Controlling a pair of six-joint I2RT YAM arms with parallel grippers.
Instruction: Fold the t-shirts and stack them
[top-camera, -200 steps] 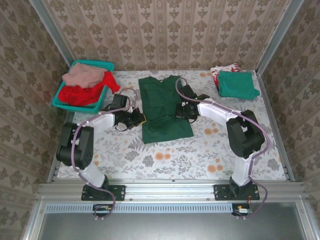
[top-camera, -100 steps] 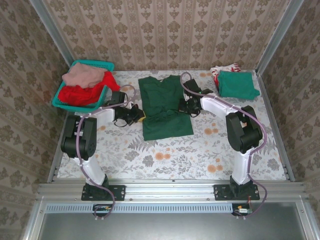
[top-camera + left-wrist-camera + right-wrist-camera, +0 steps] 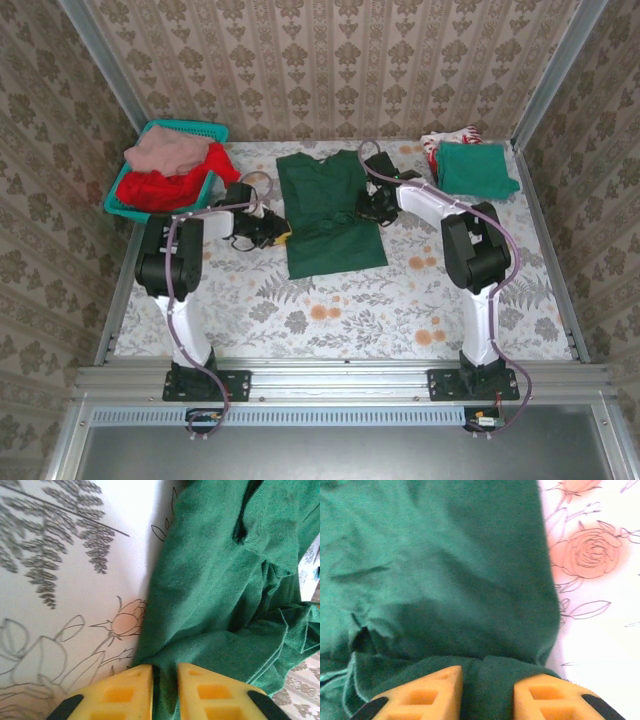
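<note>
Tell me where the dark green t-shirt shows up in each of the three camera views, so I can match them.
Top external: the dark green t-shirt lies mid-table, toward the back.
Left wrist: the t-shirt covers the right half, bunched.
Right wrist: the t-shirt covers the left and middle.
Shared landmark: the flowered table, left of the shirt in the left wrist view, right of it in the right wrist view.

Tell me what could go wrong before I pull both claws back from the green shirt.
Cloth of the dark green t-shirt sits between the fingers of the left claw and the right claw; retreating before they let go could drag the shirt askew. The bunched cloth by the left claw may crease into the next fold.
</note>
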